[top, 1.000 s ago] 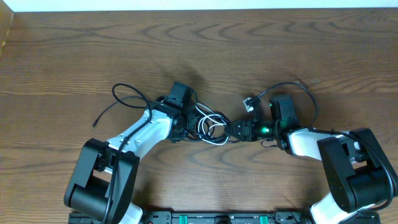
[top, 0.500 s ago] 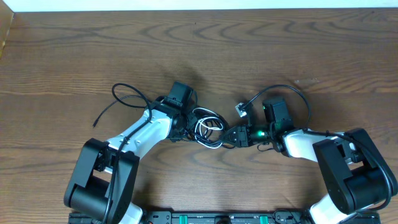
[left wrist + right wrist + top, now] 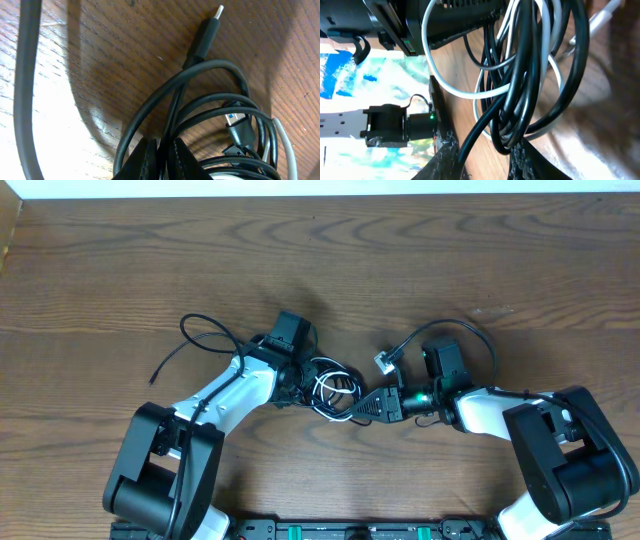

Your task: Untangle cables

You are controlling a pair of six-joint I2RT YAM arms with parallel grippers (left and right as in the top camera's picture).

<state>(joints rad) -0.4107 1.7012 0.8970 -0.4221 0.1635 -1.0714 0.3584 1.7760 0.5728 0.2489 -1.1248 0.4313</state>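
Cables (image 3: 335, 385) bunched between two low, inward-reaching arms, left gripper (image 3: 162, 159) pinching one black cord (image 3: 175, 107), right gripper (image 3: 482, 152) straddling the bundle, grip unclear, one white strand (image 3: 285, 147)

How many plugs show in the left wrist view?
2. A black plug lies on the table at the top, tip pointing up and right. A silver-tipped plug sits inside the coil at lower right. Others may be hidden in the tangle.
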